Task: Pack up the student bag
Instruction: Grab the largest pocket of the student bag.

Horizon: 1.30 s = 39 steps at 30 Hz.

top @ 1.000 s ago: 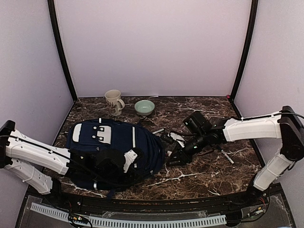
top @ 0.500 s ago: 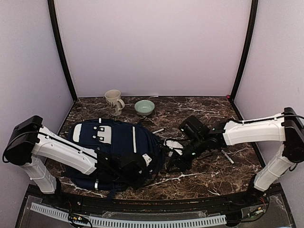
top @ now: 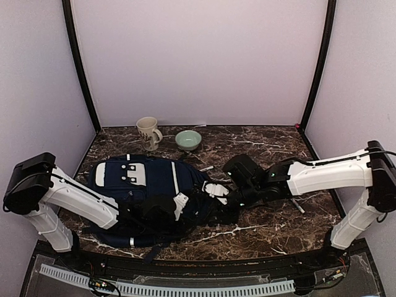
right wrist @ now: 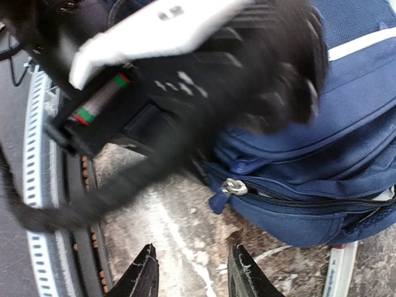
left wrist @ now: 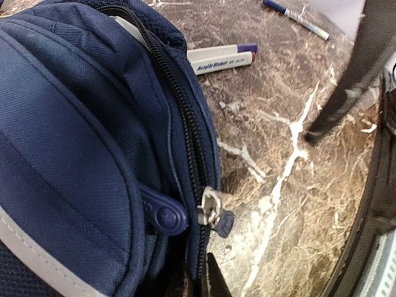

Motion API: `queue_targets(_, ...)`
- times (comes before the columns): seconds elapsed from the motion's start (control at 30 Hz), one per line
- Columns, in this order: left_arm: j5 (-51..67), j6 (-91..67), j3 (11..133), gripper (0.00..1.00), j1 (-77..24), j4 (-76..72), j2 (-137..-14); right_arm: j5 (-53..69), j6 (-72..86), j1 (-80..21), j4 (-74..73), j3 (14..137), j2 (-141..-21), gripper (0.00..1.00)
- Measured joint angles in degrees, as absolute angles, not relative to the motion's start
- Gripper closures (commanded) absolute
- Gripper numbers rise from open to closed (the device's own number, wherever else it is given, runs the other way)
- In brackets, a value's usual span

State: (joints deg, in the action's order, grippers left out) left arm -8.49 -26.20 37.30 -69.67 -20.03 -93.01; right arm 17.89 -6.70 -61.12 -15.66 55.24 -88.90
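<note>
The student bag is a navy backpack lying flat at the left of the table, with a white stripe across its front. Its zip runs along the right edge, with a metal slider and a small blue pull. My left gripper is shut on the bag's fabric edge just below that slider. In the top view my left gripper is at the bag's near right corner. My right gripper stands open over the table, a short way from the slider, with nothing between its fingers.
A white marker and a blue-capped pen lie on the marble table to the right of the bag. A mug and a green bowl stand at the back. Another pen lies at the right.
My left gripper has closed on the bag's edge beside the zip slider. My right arm has moved left, bringing its open gripper up to the bag's right edge.
</note>
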Motion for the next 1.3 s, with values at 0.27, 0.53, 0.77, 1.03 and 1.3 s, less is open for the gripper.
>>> queue_targets(0.27, -4.08, -28.93, 34.11, 1.0, -68.25, -28.05, -92.2, 12.99, -8.67, -63.94, -12.29, 55.22, -90.48, 0.56)
queue_targets(0.53, 1.54, -31.24, 32.82, 1.0, -67.2, -31.18, -91.18, 6.68, -15.59, -67.09, -7.9, 55.11, -92.09, 0.45)
queue_targets(0.77, 5.08, -32.73, 31.2, 1.0, -66.04, -32.42, -89.3, 1.83, -21.45, -69.3, -4.16, 52.99, -92.44, 0.43)
queue_targets(1.03, 6.66, -33.06, 30.63, 1.0, -65.63, -32.32, -88.12, -2.79, -26.3, -70.15, -0.99, 51.88, -93.82, 0.52)
queue_targets(1.3, 6.92, -33.08, 30.61, 1.0, -65.47, -32.18, -88.03, -6.24, -28.56, -70.28, 1.28, 50.04, -92.75, 0.78)
